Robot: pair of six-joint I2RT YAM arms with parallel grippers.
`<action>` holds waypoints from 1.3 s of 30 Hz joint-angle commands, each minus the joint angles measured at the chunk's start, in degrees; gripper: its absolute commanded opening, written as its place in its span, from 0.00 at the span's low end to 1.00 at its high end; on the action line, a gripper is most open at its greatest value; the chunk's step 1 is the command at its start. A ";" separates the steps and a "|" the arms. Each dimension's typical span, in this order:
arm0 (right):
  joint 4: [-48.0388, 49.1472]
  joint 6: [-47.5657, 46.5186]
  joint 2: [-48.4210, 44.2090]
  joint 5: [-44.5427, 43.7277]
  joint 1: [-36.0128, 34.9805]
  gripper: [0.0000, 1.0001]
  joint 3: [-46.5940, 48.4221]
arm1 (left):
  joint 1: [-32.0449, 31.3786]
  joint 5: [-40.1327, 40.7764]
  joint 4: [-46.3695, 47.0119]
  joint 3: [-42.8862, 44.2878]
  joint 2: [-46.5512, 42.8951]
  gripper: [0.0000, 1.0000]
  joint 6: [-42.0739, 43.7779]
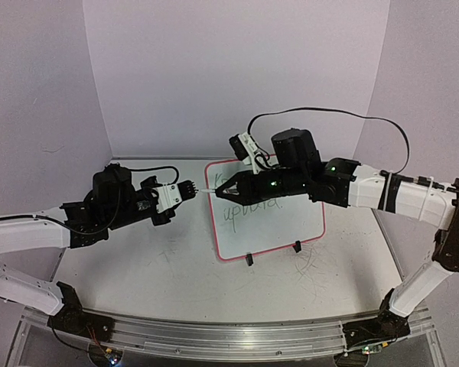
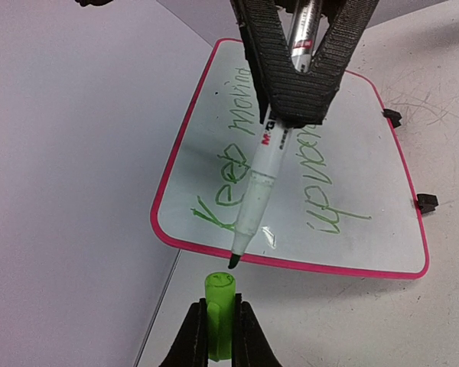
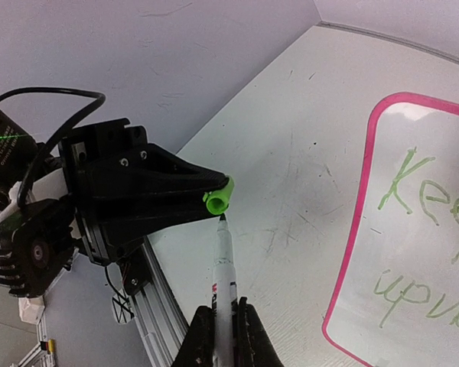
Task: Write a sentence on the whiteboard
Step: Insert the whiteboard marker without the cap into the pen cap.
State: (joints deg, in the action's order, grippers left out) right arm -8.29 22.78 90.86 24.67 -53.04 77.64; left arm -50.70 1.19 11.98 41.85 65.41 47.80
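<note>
The whiteboard [image 1: 291, 225] lies flat on the table, pink-framed, with the sentence [image 2: 237, 164] in green script reading "Keep moving upward". Left of the board's far corner the two grippers meet tip to tip. My right gripper [image 3: 223, 315] is shut on a white marker [image 3: 225, 264] whose dark tip points at my left gripper. My left gripper [image 2: 220, 312] is shut on a bright green cap [image 2: 220, 302], its open mouth facing the marker. The tip hangs just short of the cap's mouth, with a small gap showing. In the top view the marker [image 1: 209, 191] spans the gap between both grippers.
Two small black feet [image 1: 249, 259] [image 1: 296, 247] stick out from the board's near edge. The table [image 1: 153, 275] is white and scuffed, walled on the left, back and right. An aluminium rail [image 1: 214, 336] runs along its near edge. A black cable [image 1: 329, 113] arcs above the right arm.
</note>
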 commanded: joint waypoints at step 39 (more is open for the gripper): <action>-13.68 -4.32 10.72 -0.60 -1.91 0.00 12.85 | -7.14 2.20 -15.82 13.17 4.08 0.00 3.03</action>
State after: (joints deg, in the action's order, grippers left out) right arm -19.49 19.50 99.02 24.73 -54.24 87.36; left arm -55.69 4.67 -3.30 49.60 69.39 50.02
